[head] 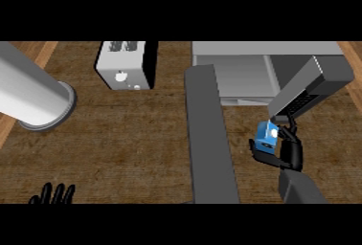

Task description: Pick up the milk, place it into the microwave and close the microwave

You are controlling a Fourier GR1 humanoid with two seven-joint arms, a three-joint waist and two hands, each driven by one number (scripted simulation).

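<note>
The robot's right hand (284,152), black at the end of a grey forearm, was curled round a small blue milk carton (266,134), thumb on one side and fingers on the other, holding it just in front of the grey box-shaped microwave (240,79) at the back of the brown wooden counter (127,143). The microwave's long grey door (210,139) stood swung wide open, reaching toward the near edge, and the carton lay just right of it, outside the pale cavity. Left of the microwave stood a white and black toaster (126,64), and farther left a large grey cylinder (32,93). The left hand (53,195) rested open, fingers up, far left of the door at the view's lower edge.
</note>
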